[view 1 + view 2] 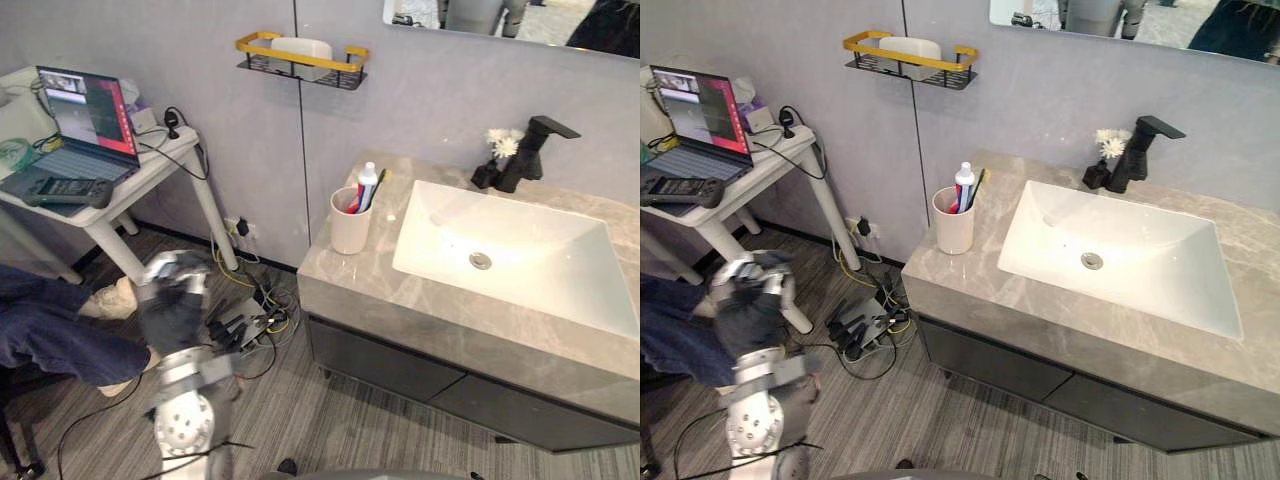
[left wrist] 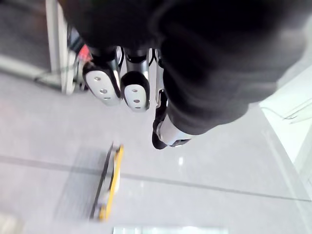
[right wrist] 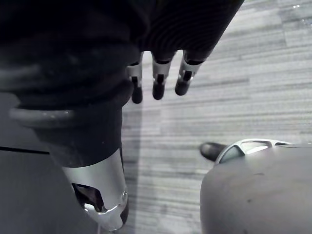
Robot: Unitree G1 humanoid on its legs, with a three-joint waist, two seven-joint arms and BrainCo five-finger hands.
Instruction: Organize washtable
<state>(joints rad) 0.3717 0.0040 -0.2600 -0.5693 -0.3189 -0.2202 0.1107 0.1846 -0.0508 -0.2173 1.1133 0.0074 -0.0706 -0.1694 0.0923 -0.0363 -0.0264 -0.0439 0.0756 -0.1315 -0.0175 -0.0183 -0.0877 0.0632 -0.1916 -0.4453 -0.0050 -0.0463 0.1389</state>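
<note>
The washtable (image 1: 350, 285) is a grey stone counter whose long axis runs along the wall from the far left corner to the near right, where the frame cuts it off. Its dark cabinet front is visible down to its lower edge. A white rectangular basin (image 1: 520, 250) is sunk into it, lying lengthwise the same way. Only the lower strip of the mirror (image 1: 520, 20) above it is visible. To the left, a white side table (image 1: 213, 215) carries an open laptop (image 1: 85, 115), and a seated person's leg (image 1: 50, 330) is half out of frame. The wall shelf (image 1: 250, 42) holds a white bar (image 1: 300, 48); the left wrist view shows this shelf from underneath. The left hand (image 1: 172, 305) is raised over the floor, well short of the counter. Its fingers appear to be curled in on nothing, though their tips are turned away. The right hand (image 3: 157, 83) hangs over the striped floor in its wrist view, fingers slack and empty. A white cup (image 1: 350, 228) stands just left of the basin. A black faucet (image 1: 525, 160) sits behind the basin, spout pointing right, with white flowers (image 1: 503, 143) close beside it. A toothpaste tube (image 1: 366, 185) stands upright in the cup, cap up. The toothbrush (image 1: 977, 188) leaning beside it is hard to make out.
</note>
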